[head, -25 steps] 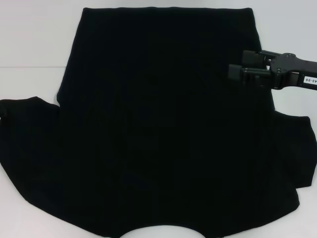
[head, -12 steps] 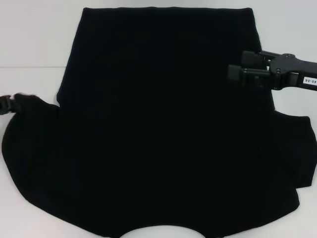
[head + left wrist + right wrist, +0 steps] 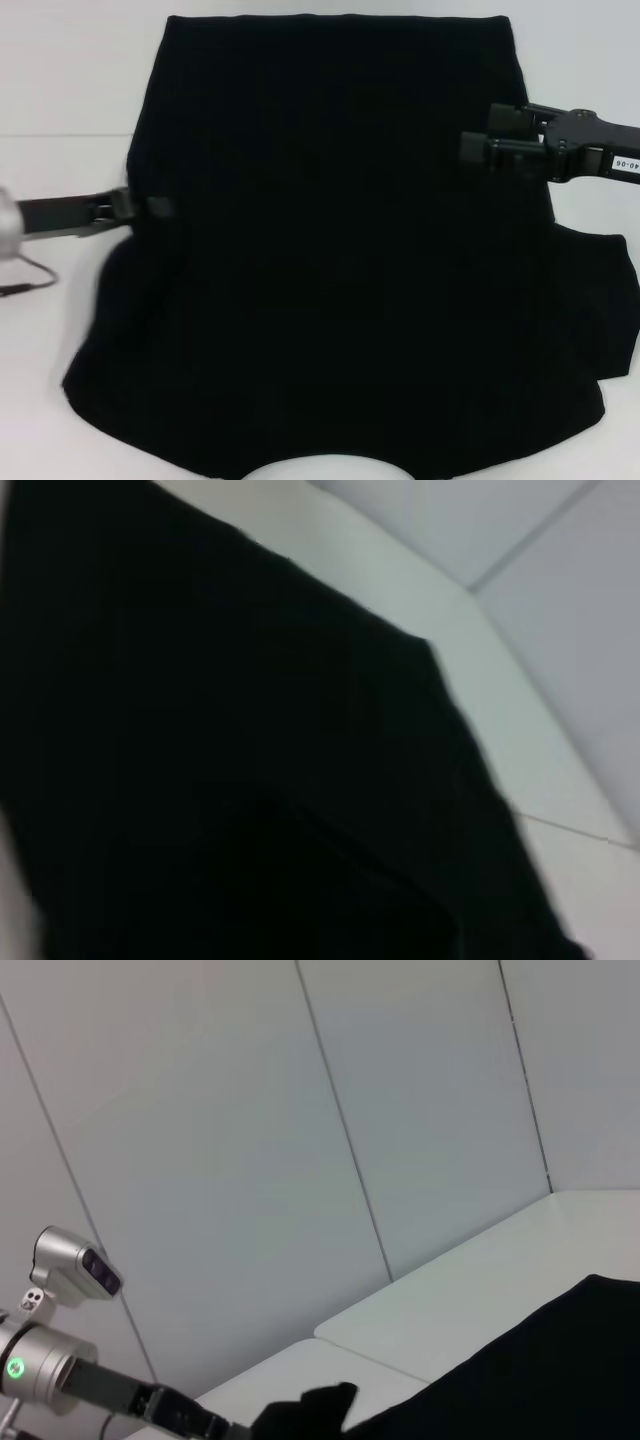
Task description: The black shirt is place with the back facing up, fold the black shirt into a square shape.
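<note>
The black shirt (image 3: 540, 1360) lies across the white bench (image 3: 450, 1300) beneath grey wall panels (image 3: 300, 1140). Farther off, the left gripper (image 3: 305, 1408) seems to lift a fold of cloth.

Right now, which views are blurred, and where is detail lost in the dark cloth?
Head view: the left gripper is smeared by motion; the black shirt shows almost no folds or texture. Left wrist view: soft and out of focus, the cloth a flat black mass. Right wrist view: sharp, evenly lit wall panels.

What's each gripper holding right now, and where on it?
The left gripper grips the black shirt at its left sleeve edge, which is pulled inward. The right gripper hovers over the shirt's right side, holding nothing.
</note>
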Motion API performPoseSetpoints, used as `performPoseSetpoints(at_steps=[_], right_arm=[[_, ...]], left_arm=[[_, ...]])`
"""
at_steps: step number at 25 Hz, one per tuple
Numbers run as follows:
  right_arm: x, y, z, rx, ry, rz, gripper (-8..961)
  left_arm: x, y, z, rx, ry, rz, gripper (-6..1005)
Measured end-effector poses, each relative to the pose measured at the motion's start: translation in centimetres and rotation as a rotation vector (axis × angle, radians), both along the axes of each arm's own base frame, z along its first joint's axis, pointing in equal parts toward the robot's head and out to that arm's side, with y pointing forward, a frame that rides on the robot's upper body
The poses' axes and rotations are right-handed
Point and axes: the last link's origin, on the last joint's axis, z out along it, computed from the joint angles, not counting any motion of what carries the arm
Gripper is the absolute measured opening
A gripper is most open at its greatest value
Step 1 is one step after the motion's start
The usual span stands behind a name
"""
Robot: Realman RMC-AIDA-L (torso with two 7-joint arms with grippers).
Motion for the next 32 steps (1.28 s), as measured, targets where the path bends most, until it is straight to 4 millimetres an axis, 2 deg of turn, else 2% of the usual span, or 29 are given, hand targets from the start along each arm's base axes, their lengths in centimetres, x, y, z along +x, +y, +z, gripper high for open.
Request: performPoseSetpoints(at_steps=[5, 10, 17, 21, 23, 28, 32], right_arm=[[0.4, 0.2, 0.7, 0.022, 0.013, -0.021, 912], [1.2, 0.7, 2.5, 0.071, 0.053, -0.091, 912], [3.0, 1.8, 5.7, 0.094, 0.110, -0.282, 911], [4.6, 2.1, 7.6, 0.026, 0.106, -0.459, 911], [5.3, 1.9, 8.3, -0.028, 0.087, -0.540, 911], [7.0, 0.1, 9.1, -0.174, 0.003, -0.719, 912], [7.9, -1.6, 9.3, -0.266, -0.074, -0.826, 912]], left_arm=[[2.2, -0.7, -2.2, -0.041, -0.128, -0.131, 63], [3.1, -1.2, -2.5, -0.056, -0.176, -0.205, 82], [3.8, -2.1, -2.4, -0.064, -0.166, -0.349, 367], [5.1, -3.3, -3.1, -0.018, -0.170, -0.567, 544], [5.5, -3.6, -3.8, 0.003, -0.171, -0.635, 749], [6.7, -4.7, -6.8, 0.058, -0.095, -0.861, 841], [7.2, -5.0, -8.8, 0.017, 0.022, -1.016, 915]])
